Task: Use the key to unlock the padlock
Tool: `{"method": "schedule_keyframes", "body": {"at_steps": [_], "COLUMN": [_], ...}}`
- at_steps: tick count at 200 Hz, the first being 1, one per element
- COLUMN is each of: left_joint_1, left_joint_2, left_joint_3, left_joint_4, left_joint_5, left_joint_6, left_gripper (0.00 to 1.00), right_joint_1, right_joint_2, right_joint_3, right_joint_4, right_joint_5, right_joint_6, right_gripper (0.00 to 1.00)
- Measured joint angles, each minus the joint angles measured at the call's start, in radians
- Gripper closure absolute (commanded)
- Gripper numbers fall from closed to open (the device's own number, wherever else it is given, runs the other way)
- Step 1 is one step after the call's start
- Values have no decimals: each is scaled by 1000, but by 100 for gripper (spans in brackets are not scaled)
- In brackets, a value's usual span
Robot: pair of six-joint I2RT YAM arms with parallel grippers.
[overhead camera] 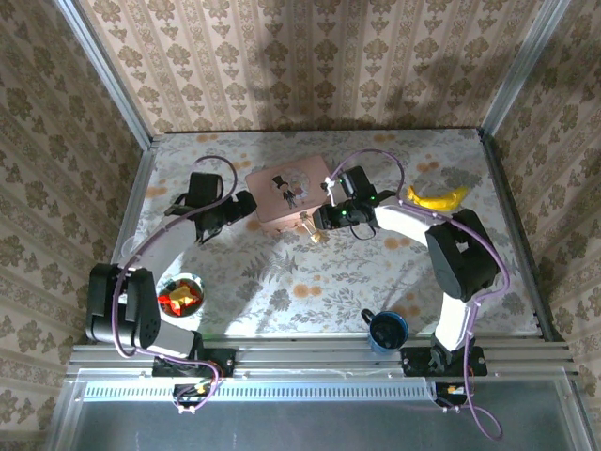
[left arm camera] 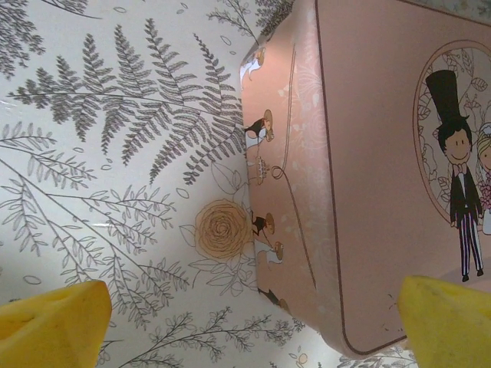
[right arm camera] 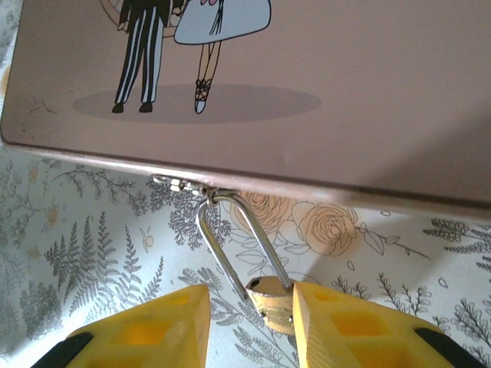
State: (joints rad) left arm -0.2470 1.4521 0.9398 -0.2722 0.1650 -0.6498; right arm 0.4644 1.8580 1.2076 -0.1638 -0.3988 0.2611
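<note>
The padlock has a small brass body and a long silvery shackle. The shackle hangs from the hasp on the front edge of the pink box. My right gripper straddles the lock body with its jaws partly apart. The body leans on the right finger, and a gap shows before the left finger. From above, the padlock lies just in front of the pink box, at my right gripper. My left gripper is open around the near corner of the pink box. The key is hidden.
A yellow banana lies at the back right, behind the right arm. A blue mug stands near the front edge, by the right base. A bowl with red and orange things sits front left. Metal-framed walls enclose the table.
</note>
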Motion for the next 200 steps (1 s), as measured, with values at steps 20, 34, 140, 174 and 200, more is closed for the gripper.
{"method": "schedule_keyframes", "body": {"at_steps": [20,34,140,174,200], "left_joint_1": [0,-5,-91,-101,-105], "left_joint_2": [25,41,127,139,146], "left_joint_3": [0,0,17,26,30], "left_joint_4": [22,35,58,66,74], "left_joint_5": [18,24,41,42,46], "left_joint_6": [0,0,-1,-1,-2], "left_gripper": [6,7,18,23,25], "right_joint_1": [0,0,14,24,29], "right_joint_2": [27,40,113,132,149], "right_joint_3": [10,10,56,60,74], "right_joint_4": [6,6,10,10,11], "right_joint_5": [-2,-2,-2,-2,-1], "right_joint_6": [0,0,3,3,4], "right_gripper": [67,66,65,65,65]}}
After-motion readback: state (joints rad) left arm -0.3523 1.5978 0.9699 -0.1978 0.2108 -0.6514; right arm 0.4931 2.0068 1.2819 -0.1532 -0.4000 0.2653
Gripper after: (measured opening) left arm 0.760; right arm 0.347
